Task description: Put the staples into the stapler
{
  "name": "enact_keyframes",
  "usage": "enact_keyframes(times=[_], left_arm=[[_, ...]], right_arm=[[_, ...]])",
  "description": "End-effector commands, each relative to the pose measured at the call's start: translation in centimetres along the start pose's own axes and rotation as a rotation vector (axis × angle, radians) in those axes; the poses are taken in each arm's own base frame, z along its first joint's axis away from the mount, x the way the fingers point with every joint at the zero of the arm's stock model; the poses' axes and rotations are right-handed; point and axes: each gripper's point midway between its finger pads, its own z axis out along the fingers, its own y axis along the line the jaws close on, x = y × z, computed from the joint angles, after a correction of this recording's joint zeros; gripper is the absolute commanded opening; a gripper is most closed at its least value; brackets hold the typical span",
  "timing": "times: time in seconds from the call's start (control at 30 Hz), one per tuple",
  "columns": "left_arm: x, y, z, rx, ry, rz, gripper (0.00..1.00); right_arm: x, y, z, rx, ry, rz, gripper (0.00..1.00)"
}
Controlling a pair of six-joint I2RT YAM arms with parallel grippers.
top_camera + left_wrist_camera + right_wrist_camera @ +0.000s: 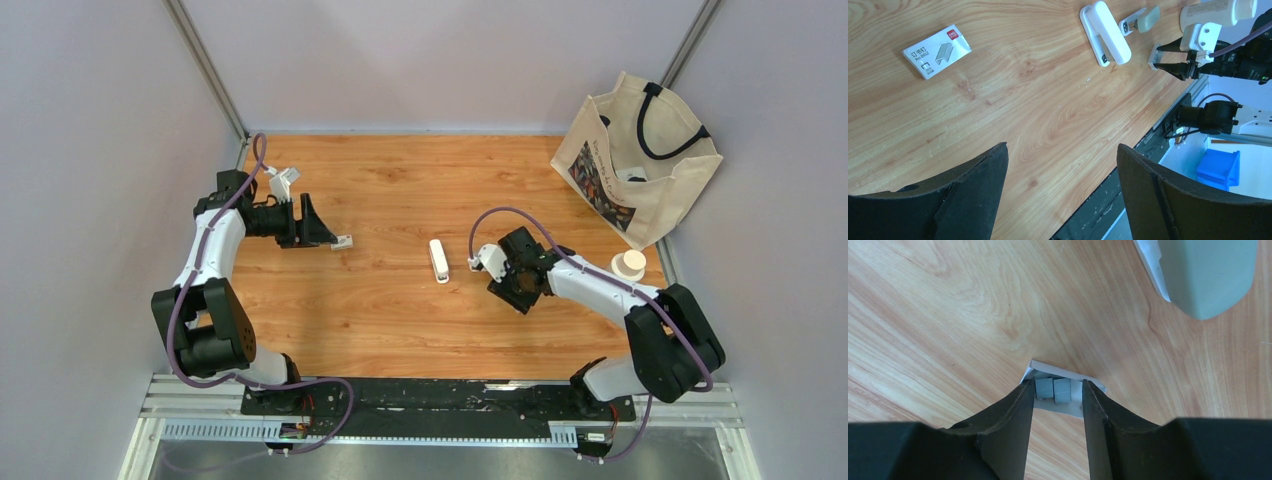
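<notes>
The white stapler (438, 261) lies shut in the middle of the table; it also shows in the left wrist view (1104, 32). The staples (1053, 389) are two short grey strips in a small white paper tray (1063, 409) on the wood. My right gripper (1058, 386) is narrowly open, its tips down inside the tray on either side of the strips, with a small gap at the right finger. From above it (485, 270) sits just right of the stapler. My left gripper (1063, 150) is wide open and empty at the far left (330, 238).
A printed staple box (937, 51) lies by the left gripper (343, 241). A small white-and-grey piece (1140, 20) lies between stapler and right gripper (1208, 275). A canvas tote bag (640, 165) stands back right, a white round lid (628, 264) near it.
</notes>
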Motion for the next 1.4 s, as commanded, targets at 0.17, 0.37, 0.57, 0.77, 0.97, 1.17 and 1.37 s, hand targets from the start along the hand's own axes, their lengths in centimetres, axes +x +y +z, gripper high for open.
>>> enact_keyframes(times=[0.17,0.37,0.57,0.77,0.97,1.17,1.37], left_arm=[[-0.9,-0.8,-0.8,0.012,-0.051,0.028,0.88],[-0.9,-0.8,-1.0,0.011,-0.057,0.027,0.88],[-0.9,-0.8,-1.0,0.013,-0.059,0.027,0.88],[-0.9,-0.9,-1.0,0.017,-0.058,0.028,0.88],[-1.0,-0.9,-1.0,0.017,-0.061,0.027,0.88],[-0.9,-0.8,-1.0,0.019,-0.062,0.025,0.88],[-0.9,-0.8,-1.0,0.020,-0.061,0.022,0.88]], right_arm=[[-0.9,0.2,-0.7,-0.022,-0.011,0.015,0.42],[-0.9,0.2,-1.4,-0.013,-0.029,0.019,0.41],[-0.1,0.7,-1.1,-0.037,0.007,0.020,0.41],[0.1,0.8,-0.8,-0.044,0.019,0.018,0.41],[0.0,1.0,-0.5,-0.062,0.023,0.009,0.42],[-0.1,0.8,-0.2,-0.064,0.037,0.008,0.42],[-0.2,1.0,-0.2,-0.078,0.034,0.002,0.36]])
